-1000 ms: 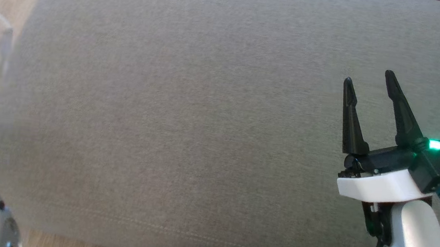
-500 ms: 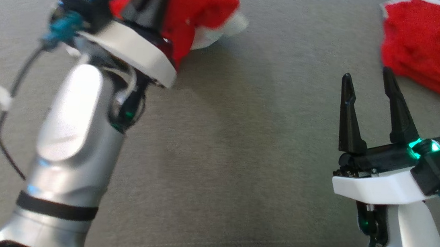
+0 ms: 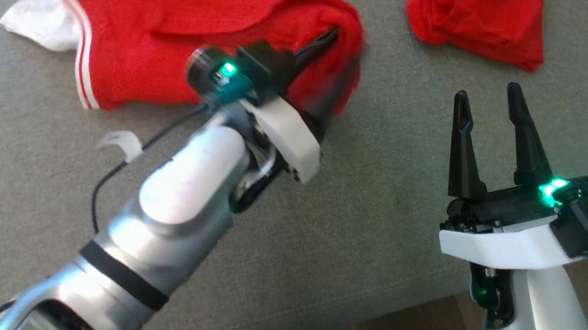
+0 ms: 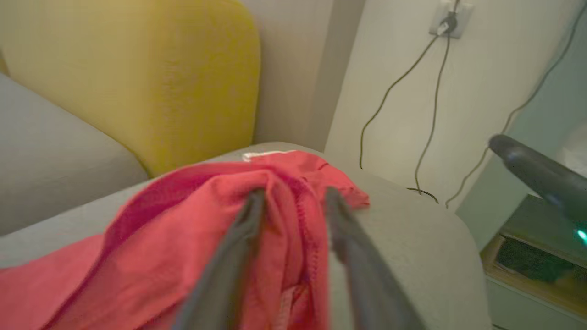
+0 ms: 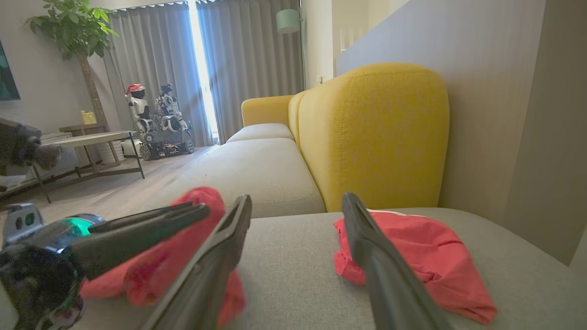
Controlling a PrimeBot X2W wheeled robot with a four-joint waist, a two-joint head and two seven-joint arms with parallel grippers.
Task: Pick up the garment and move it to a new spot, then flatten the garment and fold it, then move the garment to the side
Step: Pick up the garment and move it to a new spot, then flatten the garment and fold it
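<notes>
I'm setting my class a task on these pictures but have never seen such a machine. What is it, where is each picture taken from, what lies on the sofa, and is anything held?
It is a wheeled robot with two arms, each with a two-fingered gripper. One picture looks down from its head; two look along each gripper's fingers from the wrists. On the grey sofa cushion lie a red garment with white trim and a second red garment. The left gripper has a fold of the trimmed garment between its fingers; how firmly is unclear. The right gripper is open and empty.
</notes>
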